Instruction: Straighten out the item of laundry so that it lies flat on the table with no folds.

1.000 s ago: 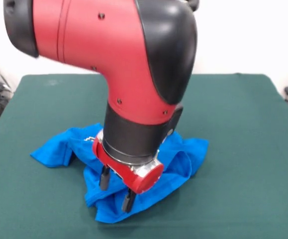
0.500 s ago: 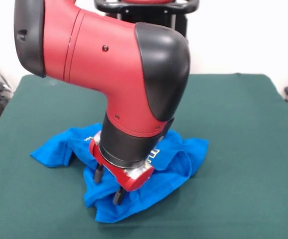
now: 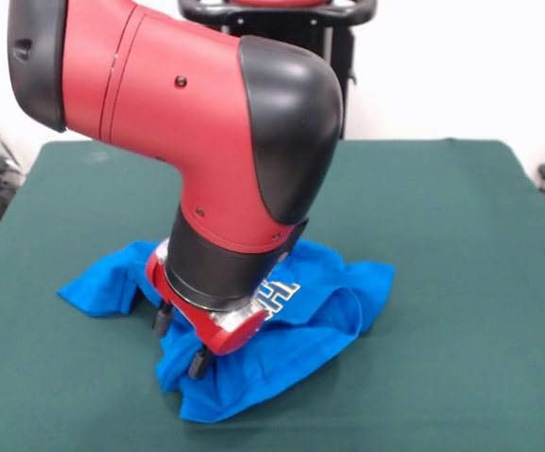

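A dark green table (image 3: 460, 235) fills the view. Near its front edge, left of centre, the blue T-shirt (image 3: 328, 311) lies bunched and creased — no part is flat yet. The gripper (image 3: 180, 341) is a little above it; its grip can't be made out.

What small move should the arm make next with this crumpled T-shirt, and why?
Probably lower, close on the cloth and draw it outward. The gripper sits open, fingertips a little above the near-left folds of the blue T-shirt, which lies bunched on the green table.
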Robot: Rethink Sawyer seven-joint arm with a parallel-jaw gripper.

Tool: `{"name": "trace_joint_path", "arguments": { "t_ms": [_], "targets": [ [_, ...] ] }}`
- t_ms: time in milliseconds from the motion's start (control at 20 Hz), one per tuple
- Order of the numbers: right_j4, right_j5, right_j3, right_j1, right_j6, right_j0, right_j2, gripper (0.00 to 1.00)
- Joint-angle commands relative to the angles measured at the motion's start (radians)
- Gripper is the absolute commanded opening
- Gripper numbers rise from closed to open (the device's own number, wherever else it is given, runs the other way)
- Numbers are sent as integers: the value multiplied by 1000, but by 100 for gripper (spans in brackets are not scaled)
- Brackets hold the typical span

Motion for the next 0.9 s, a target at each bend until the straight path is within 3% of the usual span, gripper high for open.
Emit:
{"name": "trace_joint_path", "arguments": {
  "t_ms": [50, 350, 400, 600, 750, 900],
  "targets": [
    [18, 52, 166, -14, 88, 40, 10, 100],
    [55, 35, 191, -17, 37, 19, 56, 100],
    [58, 26, 196, -20, 15, 14, 63, 0],
    [124, 40, 227, -29, -65, -39, 142, 0],
    [190, 129, 220, -19, -55, -61, 179, 0],
    [195, 116, 215, -20, -42, -53, 165, 0]
  ]
}}
